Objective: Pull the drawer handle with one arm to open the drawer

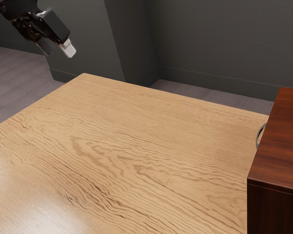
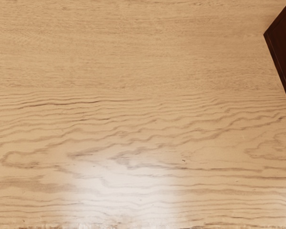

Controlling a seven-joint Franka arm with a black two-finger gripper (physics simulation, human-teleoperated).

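One black two-finger gripper above pale wooden table, jaws apart, empty; dark red-brown drawer cabinet and its grey handle well apart.

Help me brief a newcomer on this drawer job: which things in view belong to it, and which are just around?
Belongs to the job: gripper; drawer handle; dark wooden cabinet.
Just around: table; grey wall; floor.

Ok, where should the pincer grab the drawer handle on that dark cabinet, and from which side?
Grip the middle of the handle, a thin grey loop bowing out from the cabinet face toward the pincer. Come across the table from the exterior view's left, probably straddling the loop.
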